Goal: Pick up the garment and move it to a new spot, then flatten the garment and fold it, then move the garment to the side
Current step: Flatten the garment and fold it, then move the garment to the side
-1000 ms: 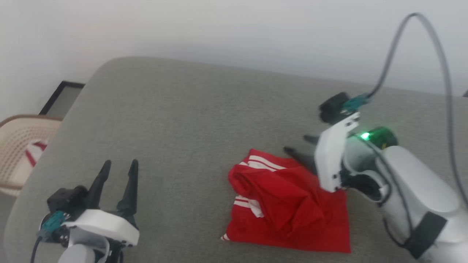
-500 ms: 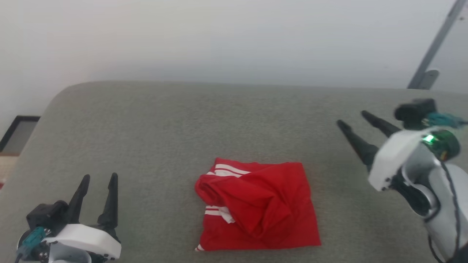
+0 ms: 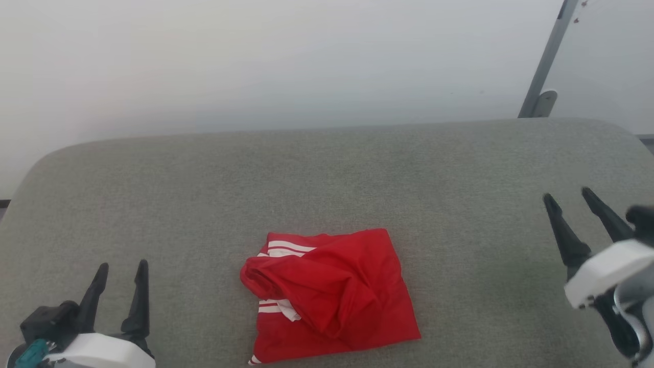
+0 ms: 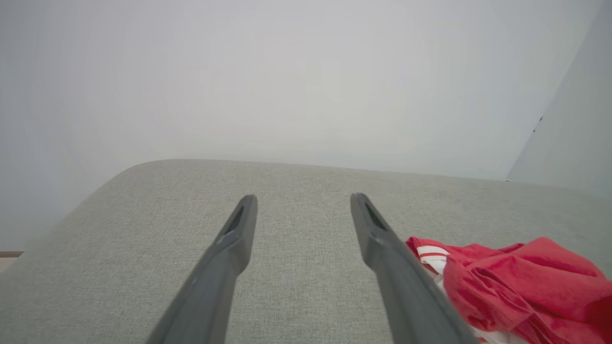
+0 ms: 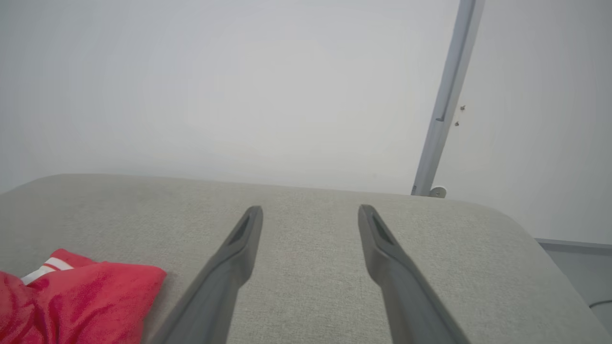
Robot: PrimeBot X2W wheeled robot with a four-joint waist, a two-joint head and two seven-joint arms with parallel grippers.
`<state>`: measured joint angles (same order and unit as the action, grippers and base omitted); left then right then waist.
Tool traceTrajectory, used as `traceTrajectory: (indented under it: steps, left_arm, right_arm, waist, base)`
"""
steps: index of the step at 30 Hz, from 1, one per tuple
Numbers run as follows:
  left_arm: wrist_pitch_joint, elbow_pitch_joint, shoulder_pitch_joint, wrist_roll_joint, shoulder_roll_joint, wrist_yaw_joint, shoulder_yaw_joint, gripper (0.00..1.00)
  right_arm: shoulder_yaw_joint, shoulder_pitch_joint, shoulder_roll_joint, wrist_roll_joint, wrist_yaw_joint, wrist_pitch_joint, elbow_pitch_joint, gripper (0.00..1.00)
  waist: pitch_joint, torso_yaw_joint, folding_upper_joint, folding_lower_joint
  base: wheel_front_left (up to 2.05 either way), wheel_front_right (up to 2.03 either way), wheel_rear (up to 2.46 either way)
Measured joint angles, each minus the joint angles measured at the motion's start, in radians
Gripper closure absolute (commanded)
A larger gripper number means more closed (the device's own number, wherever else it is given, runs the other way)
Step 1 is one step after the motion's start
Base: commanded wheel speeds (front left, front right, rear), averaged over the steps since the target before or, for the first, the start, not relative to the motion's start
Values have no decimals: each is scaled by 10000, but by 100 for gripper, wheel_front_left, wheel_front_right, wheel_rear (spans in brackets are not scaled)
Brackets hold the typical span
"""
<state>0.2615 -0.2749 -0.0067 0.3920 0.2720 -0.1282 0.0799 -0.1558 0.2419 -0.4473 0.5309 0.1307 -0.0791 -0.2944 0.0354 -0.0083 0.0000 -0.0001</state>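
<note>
In the head view, we see the garment lying in a bumpy heap on the grey cushion. It is in the middle, near the front edge. It is red, and white stripes show on its left part. Our left gripper is at the lower left and our right gripper is at the far right. Both have their fingers spread apart and hold nothing. Both are well apart from the garment.

In the left wrist view, our two fingers stand wide apart over bare cushion. The garment is just beside the right finger, with a striped bit closest to it.

In the right wrist view, the fingers are wide apart too. The garment sits at the lower left. A grey pole stands by the wall.

We think the garment is light, soft and floppy. It will likely sag and bunch up when we lift it, and it will not break. A raised fold or the striped edge looks like a good place to pinch. Thin cloth may slip out, so we should take a deep bite.
</note>
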Motion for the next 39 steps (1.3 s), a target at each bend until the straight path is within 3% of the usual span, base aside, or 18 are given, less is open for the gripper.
traceTrajectory:
  steps: [15, 39]
  left_arm:
    - [0, 128, 437, -244, -230, -2, 537, 0]
    - [0, 337, 469, -351, -301, -2, 470, 0]
  right_arm:
    - [1197, -1654, 828, -627, -2, -1074, 77, 0]
    - [1231, -1873, 1030, -796, -2, -947, 339, 0]
  waist:
    - [143, -167, 0, 0]
    - [142, 81, 0, 1]
  base:
    - [0, 0, 0]
    - [0, 0, 0]
